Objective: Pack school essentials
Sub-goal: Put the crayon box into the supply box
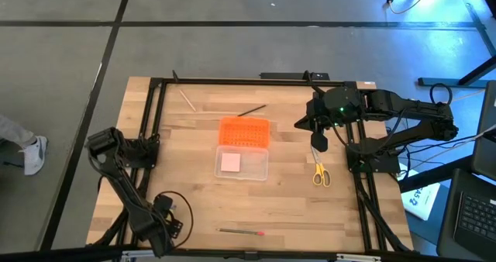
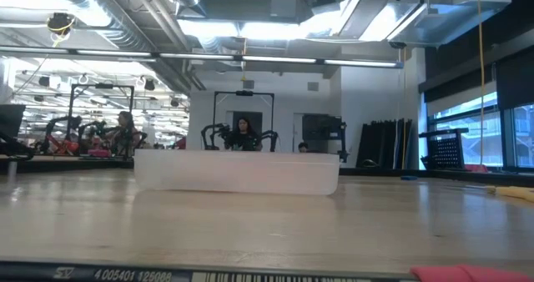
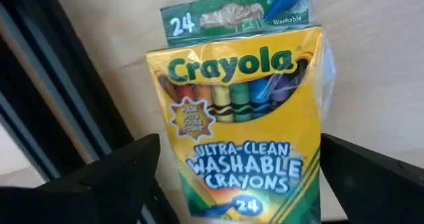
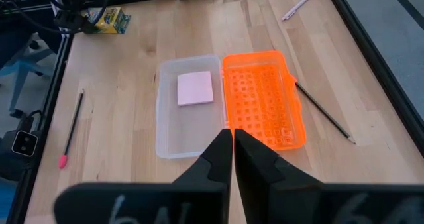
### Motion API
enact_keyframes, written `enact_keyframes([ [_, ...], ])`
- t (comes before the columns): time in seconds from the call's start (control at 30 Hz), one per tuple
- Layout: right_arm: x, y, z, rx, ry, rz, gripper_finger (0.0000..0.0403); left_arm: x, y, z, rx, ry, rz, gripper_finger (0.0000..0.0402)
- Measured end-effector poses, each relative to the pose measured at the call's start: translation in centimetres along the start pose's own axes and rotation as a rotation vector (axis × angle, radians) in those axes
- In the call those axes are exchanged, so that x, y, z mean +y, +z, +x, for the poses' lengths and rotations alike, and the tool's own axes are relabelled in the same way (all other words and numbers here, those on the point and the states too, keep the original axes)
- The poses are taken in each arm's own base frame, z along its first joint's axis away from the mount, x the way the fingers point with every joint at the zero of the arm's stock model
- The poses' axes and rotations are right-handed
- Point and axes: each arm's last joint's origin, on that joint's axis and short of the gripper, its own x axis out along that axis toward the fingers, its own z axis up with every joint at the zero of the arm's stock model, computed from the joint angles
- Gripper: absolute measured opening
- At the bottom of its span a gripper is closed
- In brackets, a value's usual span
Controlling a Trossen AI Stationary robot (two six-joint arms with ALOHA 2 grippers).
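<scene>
Left gripper (image 3: 238, 177): jaws spread wide either side of the crayon box (image 3: 242, 128), at the table's left edge
Right gripper (image 4: 233, 148): fingers pressed together, empty, above the clear box (image 4: 189, 108)
Pink block (image 4: 195, 88): inside the clear box

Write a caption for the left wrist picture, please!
Open left gripper straddles a yellow-and-green crayon box lying on the wooden table.

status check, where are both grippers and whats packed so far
Left gripper open, straddling crayon box. Right gripper shut, empty, above clear box. Only pink block packed. Nothing in the way.
</scene>
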Motion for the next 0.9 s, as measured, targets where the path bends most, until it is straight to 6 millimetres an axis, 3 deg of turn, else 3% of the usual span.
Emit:
enact_keyframes([
  [0.17, 0.0, 0.0, 0.0, 0.0, 0.0, 0.0, 0.002, -0.53, -0.33, 0.9, 0.005, -0.006, 0.002, 0.0396],
  [0.9, 0.0, 0.0, 0.0, 0.0, 0.0, 0.0, 0.002, -0.79, -0.39, 0.93, -0.013, -0.05, 0.013, 0.0396],
])
